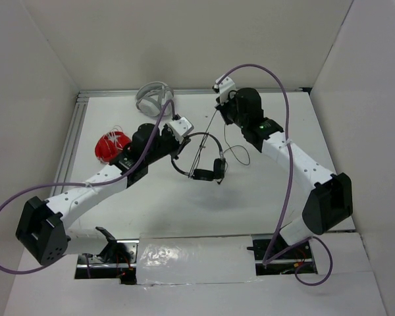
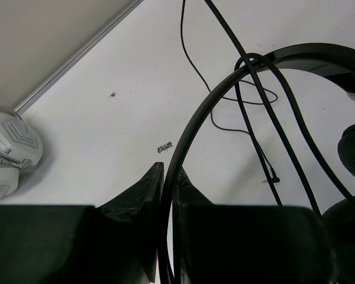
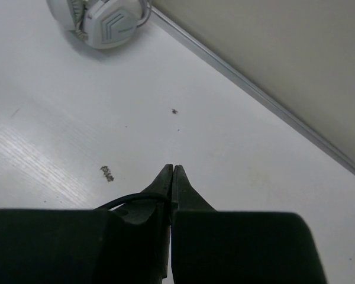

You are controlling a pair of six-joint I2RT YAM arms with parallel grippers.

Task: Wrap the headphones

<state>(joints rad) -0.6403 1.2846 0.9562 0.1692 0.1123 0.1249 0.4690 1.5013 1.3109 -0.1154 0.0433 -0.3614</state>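
The black headphones [image 1: 204, 164] hang above the middle of the table, ear pads low at the right. My left gripper [image 1: 183, 135] is shut on the thin headband [image 2: 192, 127], which runs up between its fingers [image 2: 147, 189]. The long black cable [image 1: 214, 128] stretches taut from the headband up to my right gripper [image 1: 222, 105], which is shut on it. In the right wrist view the cable [image 3: 127, 201] comes out at the left of the closed fingers [image 3: 165, 180]. A loose loop of cable [image 1: 240, 155] lies on the table at the right.
White/grey headphones [image 1: 155, 97] lie at the back wall, also in the left wrist view [image 2: 9, 148] and the right wrist view [image 3: 100, 21]. Red headphones [image 1: 112, 146] lie at the left behind my left arm. A metal rail [image 1: 76, 131] runs along the left edge.
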